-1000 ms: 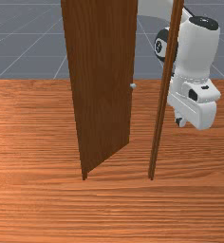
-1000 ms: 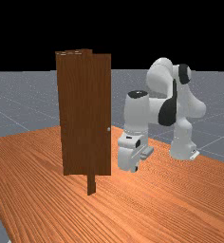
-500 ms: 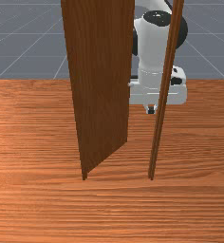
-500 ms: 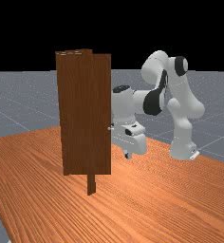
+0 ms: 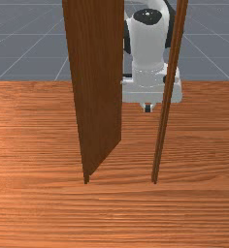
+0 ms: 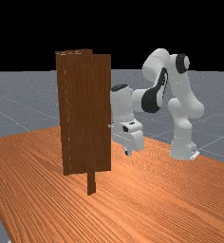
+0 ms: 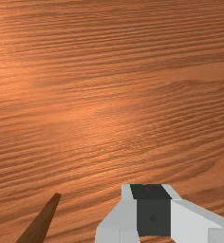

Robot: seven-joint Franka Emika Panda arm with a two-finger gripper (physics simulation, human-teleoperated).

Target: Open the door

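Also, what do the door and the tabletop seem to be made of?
The door looks like dark brown wood, probably matt: fine streaks of grain run up it. The tabletop looks like orange-brown wood with a soft sheen, by its wavy grain and pale glow; either could be veneer.

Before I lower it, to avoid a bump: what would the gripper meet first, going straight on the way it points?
Pointing down, the gripper would probably meet the tabletop first; the door stands to the front view's left of that line, though depth is unclear.
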